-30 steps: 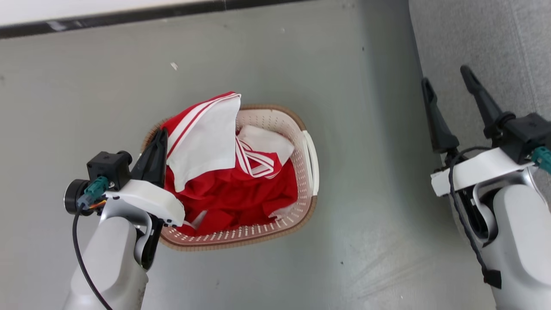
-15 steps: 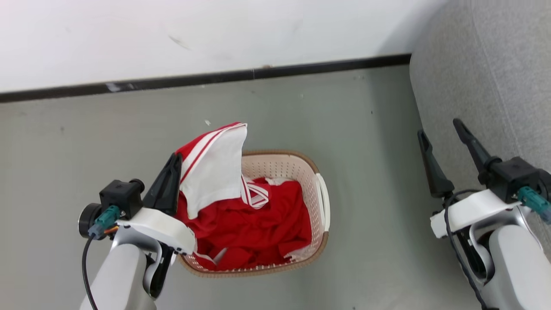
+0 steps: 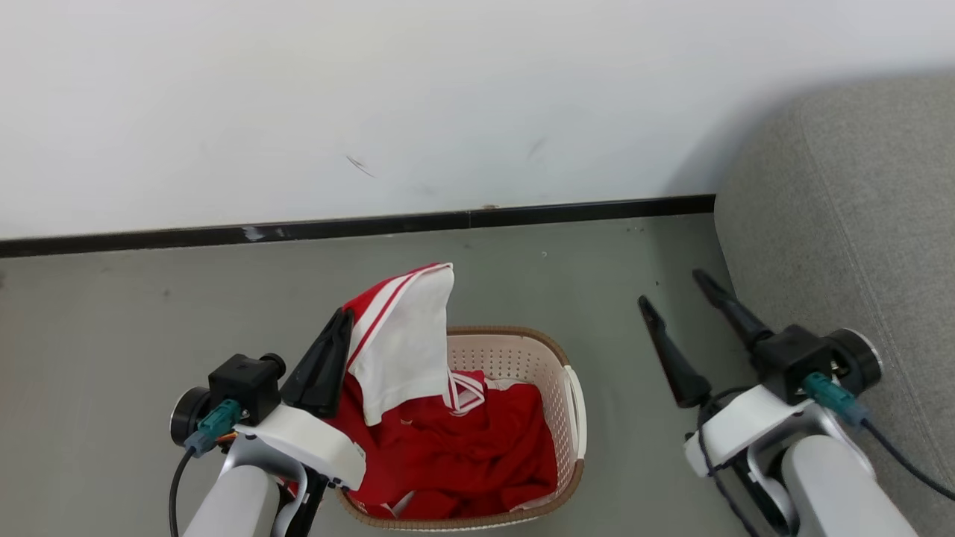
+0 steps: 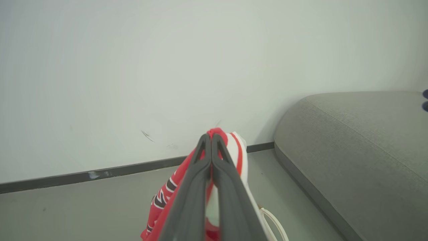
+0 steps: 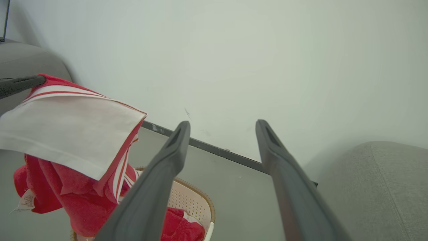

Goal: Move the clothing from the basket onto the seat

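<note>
The red jersey (image 3: 448,447) with white sleeves hangs partly out of the cream basket (image 3: 515,358), one white sleeve (image 3: 406,343) lifted above the rim. My left gripper (image 3: 345,319) is shut on the jersey's top edge; in the left wrist view its closed fingers (image 4: 211,157) pinch red-and-white fabric (image 4: 234,150). My right gripper (image 3: 671,291) stands open and holds nothing, to the right of the basket, beside the grey sofa (image 3: 858,224). The right wrist view shows the raised sleeve (image 5: 67,130), the basket rim (image 5: 197,204) and the sofa (image 5: 378,187).
A white wall with a black baseboard (image 3: 358,224) runs behind the basket. Grey floor (image 3: 112,335) surrounds the basket. The sofa's rounded side (image 4: 351,140) rises close on the right.
The head camera has tilted up, bringing the wall and more of the sofa into view. My left gripper has raised the jersey higher out of the basket. The right gripper stays open.
</note>
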